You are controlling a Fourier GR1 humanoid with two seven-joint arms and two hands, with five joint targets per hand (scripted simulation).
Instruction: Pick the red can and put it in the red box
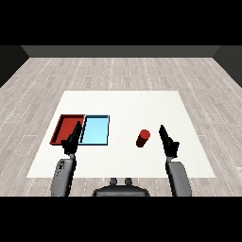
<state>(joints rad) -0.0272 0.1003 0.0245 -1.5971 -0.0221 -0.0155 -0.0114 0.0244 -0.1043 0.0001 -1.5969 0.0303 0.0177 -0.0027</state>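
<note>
Red is the colour of both things that matter here, and they are not yet together. The can [142,138] stands on the white table [123,101], to the right of the blue tray [96,130] and well apart from it, tilted slightly as seen from the head. The red tray [62,126] lies touching the blue tray's left side, so the blue tray sits between the can and its goal; nothing shows inside it.

The right hand [168,142] is further right of the blue tray than the can, near the can but not touching it, fingers straight and holding nothing. The left hand [72,141] hovers at the blue tray's left edge, over the near corner of the red tray, fingers also straight and empty.

By my judgement the task has barely begun: grasp, lift, carry across the blue tray and release all remain.
</note>
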